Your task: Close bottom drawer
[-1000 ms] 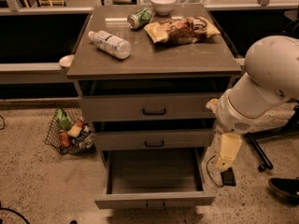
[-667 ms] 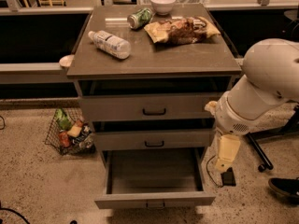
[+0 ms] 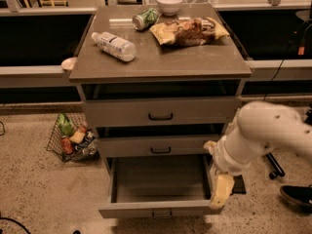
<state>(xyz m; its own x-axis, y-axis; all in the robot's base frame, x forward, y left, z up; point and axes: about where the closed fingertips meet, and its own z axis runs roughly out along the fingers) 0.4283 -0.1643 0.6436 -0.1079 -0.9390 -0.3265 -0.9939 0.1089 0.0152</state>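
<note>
Cabinet (image 3: 195, 57) with three drawers, seen from the front and above. The bottom drawer (image 3: 156, 208) is pulled well out and looks empty; its wide front runs left to right and it slides straight back into the cabinet. The gripper (image 3: 222, 191) hangs pointing down at the drawer's front right corner, with the handle (image 3: 162, 213) further left in view. Contact with the corner cannot be told, but the gripper is apart. The white arm (image 3: 263, 135) reaches in from the right, bent downward.
</note>
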